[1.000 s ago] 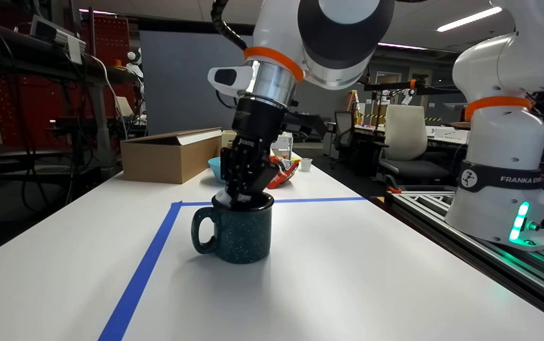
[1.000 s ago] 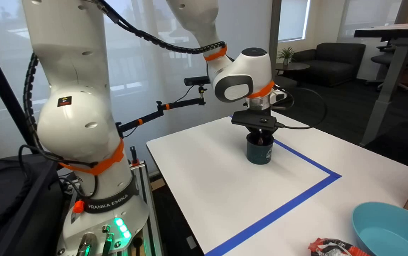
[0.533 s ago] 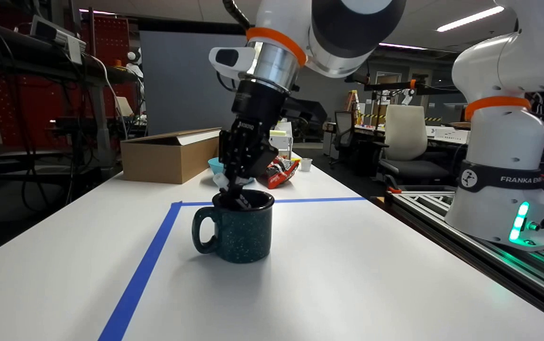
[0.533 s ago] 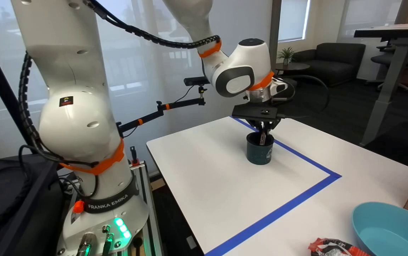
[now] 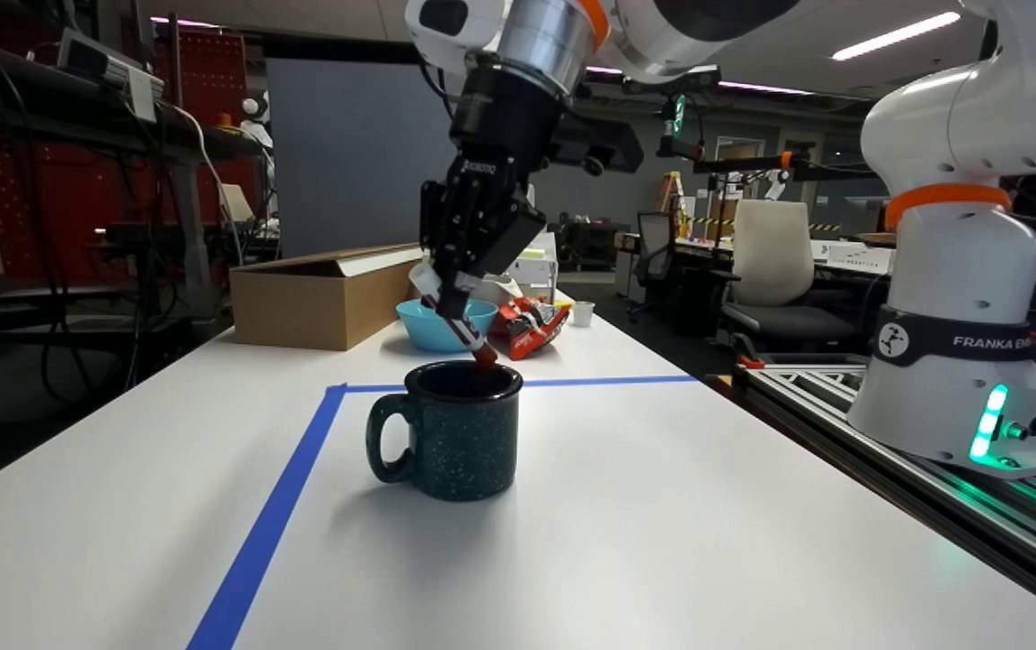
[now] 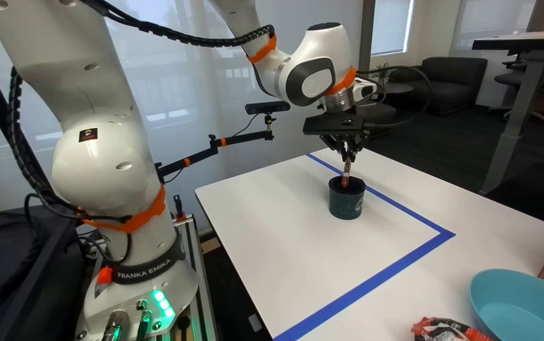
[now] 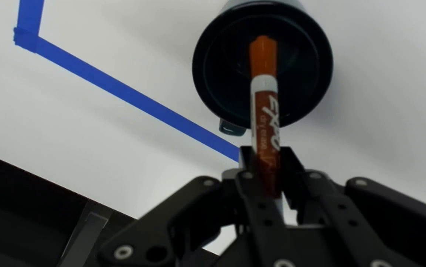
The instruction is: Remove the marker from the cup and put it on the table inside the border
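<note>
Marker heading: the marker (image 7: 265, 115) points cap down; its orange cap (image 5: 485, 355) is the lowest part in both exterior views.
Long axis, tilt: in an exterior view the barrel (image 5: 467, 332) slants from upper left to lower right; in an exterior view the same barrel (image 6: 347, 168) looks nearly upright.
Long axis, wrist view: runs up the picture from the hand (image 7: 267, 159) to the mouth of the cup (image 5: 462, 438), the EXPO lettering along it.
Marker place: over the cup's mouth, cap end about at the rim; whether it clears the rim, I cannot tell.
Hand: clamped on the marker, its two fingers (image 7: 248, 155) on opposite sides of the barrel, above the cup.
Cup: upright on the white counter (image 5: 662, 524), inside the border (image 5: 280, 506) of blue tape, handle (image 5: 374, 438) toward one strip.
Border: two strips meeting at one corner in both exterior views.
Count, task: one marker, one cup with one handle, one hand.
Count, beyond the border: one blue bowl (image 5: 432, 332), one red packet (image 5: 533, 328), one cardboard box (image 5: 292, 311), one small white tub (image 5: 582, 313).
Bowl and packet: close together; touching or apart, I cannot tell.
</note>
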Motion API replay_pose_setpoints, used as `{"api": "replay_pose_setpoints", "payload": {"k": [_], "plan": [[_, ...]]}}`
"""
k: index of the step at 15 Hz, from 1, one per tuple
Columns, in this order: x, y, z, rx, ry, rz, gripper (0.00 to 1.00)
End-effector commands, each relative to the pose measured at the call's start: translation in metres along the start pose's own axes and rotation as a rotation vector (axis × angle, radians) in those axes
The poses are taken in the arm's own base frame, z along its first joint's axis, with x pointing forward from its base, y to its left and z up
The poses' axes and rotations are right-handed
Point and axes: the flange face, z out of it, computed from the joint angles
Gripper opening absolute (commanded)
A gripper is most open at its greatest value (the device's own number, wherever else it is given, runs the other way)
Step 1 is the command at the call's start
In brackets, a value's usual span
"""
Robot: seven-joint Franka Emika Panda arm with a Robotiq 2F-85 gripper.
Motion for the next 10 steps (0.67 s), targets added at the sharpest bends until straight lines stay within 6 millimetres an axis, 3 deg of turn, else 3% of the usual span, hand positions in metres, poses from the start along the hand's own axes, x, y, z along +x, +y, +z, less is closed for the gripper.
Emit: {"api": "replay_pose_setpoints", "payload": {"k": [1,10], "plan": [[0.014,-0.013,-0.022,0.002,-0.009,-0.034,0.05],[0.051,-0.054,0.005,0.120,-0.067,-0.215,0.05]]}}
